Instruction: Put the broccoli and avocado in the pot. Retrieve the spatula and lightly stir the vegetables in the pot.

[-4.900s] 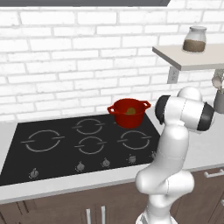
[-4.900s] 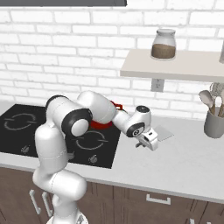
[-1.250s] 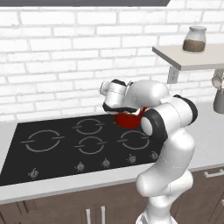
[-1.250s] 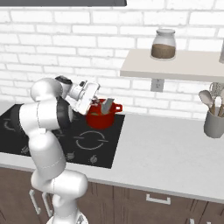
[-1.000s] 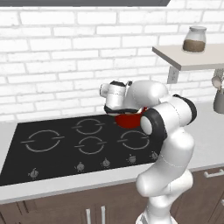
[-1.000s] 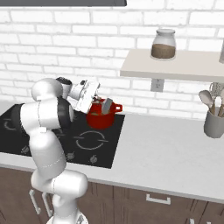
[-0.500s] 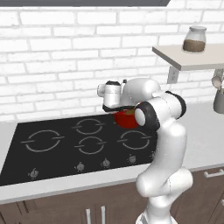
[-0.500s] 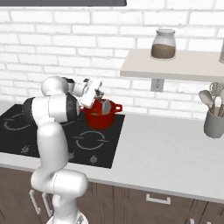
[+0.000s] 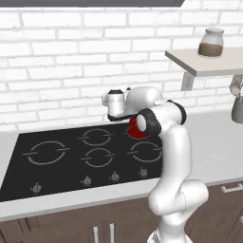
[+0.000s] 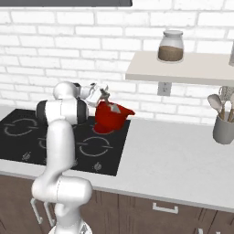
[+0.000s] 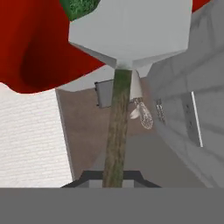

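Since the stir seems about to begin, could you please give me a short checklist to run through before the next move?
1. Spatula in the gripper: ok, handle runs up from between the fingertips.
2. Blade at the pot: ok, its pale blade sits at the rim.
3. Pot upright: not ok, it looks tipped in the right base view.
4. Broccoli in the pot: ok, green shows inside.
5. Avocado in the pot: cannot tell.
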You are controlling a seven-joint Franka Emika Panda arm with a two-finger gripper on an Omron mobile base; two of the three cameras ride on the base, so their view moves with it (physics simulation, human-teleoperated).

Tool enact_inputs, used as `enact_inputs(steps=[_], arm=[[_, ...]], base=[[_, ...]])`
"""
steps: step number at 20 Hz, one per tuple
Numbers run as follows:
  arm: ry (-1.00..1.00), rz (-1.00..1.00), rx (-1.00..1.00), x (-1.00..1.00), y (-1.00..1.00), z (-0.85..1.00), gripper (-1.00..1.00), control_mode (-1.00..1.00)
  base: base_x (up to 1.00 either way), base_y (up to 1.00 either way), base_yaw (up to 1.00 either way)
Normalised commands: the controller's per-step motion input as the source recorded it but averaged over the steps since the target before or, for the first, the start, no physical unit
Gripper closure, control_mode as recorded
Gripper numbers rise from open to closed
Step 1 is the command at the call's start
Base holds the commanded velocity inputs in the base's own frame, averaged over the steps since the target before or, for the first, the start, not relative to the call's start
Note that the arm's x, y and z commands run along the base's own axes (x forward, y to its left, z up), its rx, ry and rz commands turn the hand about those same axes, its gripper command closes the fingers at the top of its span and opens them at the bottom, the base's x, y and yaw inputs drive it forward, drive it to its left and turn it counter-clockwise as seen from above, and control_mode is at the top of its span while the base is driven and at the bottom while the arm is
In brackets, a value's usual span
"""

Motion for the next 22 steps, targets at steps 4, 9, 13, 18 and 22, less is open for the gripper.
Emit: enact_inputs(steps=[4, 9, 13, 18, 22], arm=[[0.1, 0.0, 0.0, 0.31, 0.12, -0.24, 1.0, -1.0], [0.09, 0.02, 0.0, -0.07, 0.49, 0.0, 1.0, -1.0], [0.1, 0.0, 0.0, -0.05, 0.22, 0.0, 1.0, -1.0], [0.11, -0.01, 0.01, -0.03, 0.0, 0.0, 1.0, -1.0], [0.1, -0.01, 0.04, 0.0, 0.0, 0.0, 1.0, -1.0]], base=[[0.0, 0.0, 0.0], [0.0, 0.0, 0.0], [0.0, 0.0, 0.0], [0.0, 0.0, 0.0], [0.0, 0.0, 0.0]])
